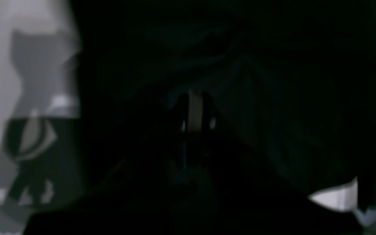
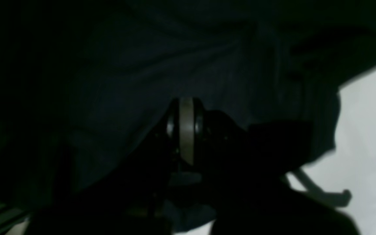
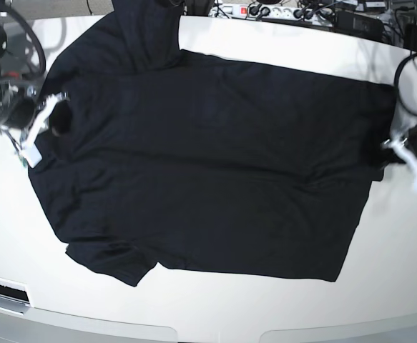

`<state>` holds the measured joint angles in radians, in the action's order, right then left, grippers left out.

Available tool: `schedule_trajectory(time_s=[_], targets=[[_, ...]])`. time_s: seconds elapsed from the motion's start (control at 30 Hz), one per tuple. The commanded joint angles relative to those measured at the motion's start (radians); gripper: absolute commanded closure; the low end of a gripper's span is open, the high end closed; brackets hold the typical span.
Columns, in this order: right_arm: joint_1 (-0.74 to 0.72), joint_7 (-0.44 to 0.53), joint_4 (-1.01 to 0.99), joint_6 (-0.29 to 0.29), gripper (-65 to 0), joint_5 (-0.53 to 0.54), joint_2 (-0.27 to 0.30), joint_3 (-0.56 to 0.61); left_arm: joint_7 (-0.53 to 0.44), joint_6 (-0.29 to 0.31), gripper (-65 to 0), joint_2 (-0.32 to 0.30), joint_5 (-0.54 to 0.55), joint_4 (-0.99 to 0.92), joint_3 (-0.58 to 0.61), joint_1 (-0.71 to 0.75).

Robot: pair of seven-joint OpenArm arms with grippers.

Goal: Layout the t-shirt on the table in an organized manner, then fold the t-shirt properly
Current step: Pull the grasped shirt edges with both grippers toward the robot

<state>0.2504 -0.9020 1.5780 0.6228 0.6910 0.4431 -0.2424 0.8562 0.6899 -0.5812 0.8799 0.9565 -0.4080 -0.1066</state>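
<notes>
The t-shirt (image 3: 208, 171) lies spread across the middle of the white bench (image 3: 208, 307), mostly flat, its long axis running from nine o'clock to three o'clock in the base view. Nearest the camera, at about seven o'clock, one sleeve lies a little bunched at the lower corner; the near edge runs fairly straight toward five o'clock.

Midway up, each end of the garment has a hand above it. At nine o'clock the right hand (image 3: 51, 118) is shut but empty above the collar end; its wrist view shows the pale fingertips pressed together with black cloth below and behind them. At three o'clock the left hand (image 3: 394, 146) is likewise shut but empty above the hem edge, and its wrist view is filled with dark fabric around the shut tips.

Farthest off, toward eleven o'clock, the other sleeve reaches to the back edge of the bench — cables and a power strip (image 3: 265, 11) lie beyond.

So the shirt sits between the two hands along its length — each hand nearest its own end, and any tensioning pull would likely run outward along that axis.
</notes>
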Motion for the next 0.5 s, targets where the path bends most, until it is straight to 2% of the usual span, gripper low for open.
schedule_trajectory(time_s=[0.0, 0.13, 0.23, 0.33, 0.37, 0.4, 0.47], targets=[[0.017, 0.014, 0.034, 0.006, 0.0, 0.016, 0.017, -0.014, -0.01, 0.008, 0.0, -0.023, 0.016, 0.013, -0.05, 0.018], [0.092, 0.014, 0.091, 0.006, 0.0, 0.016, 0.017, -0.027, -0.026, 0.008, 0.0, -0.043, 0.023, 0.012, -0.172, 0.136], [0.116, 0.014, 0.104, 0.005, 0.0, 0.015, 0.014, -0.027, -0.028, 0.008, -1.7, -0.057, 0.021, 0.012, -0.192, 0.203], [0.118, 0.0, 0.104, 0.003, 0.0, 0.011, 0.0, -0.027, -0.029, 0.008, -30.2, -0.068, 0.008, 0.012, -0.192, 0.254], [0.119, -0.001, 0.104, 0.003, 0.0, 0.012, -0.005, -0.027, -0.031, 0.008, -37.4, -0.068, 0.009, 0.012, -0.192, 0.27], [0.119, -0.001, 0.104, 0.003, 0.0, 0.012, -0.009, -0.027, -0.033, 0.008, -40.5, -0.068, 0.008, 0.012, -0.192, 0.284], [0.119, -0.003, 0.104, 0.003, 0.0, 0.012, -0.014, -0.027, -0.032, 0.008, -40.5, -0.067, 0.008, 0.012, -0.185, 0.311]])
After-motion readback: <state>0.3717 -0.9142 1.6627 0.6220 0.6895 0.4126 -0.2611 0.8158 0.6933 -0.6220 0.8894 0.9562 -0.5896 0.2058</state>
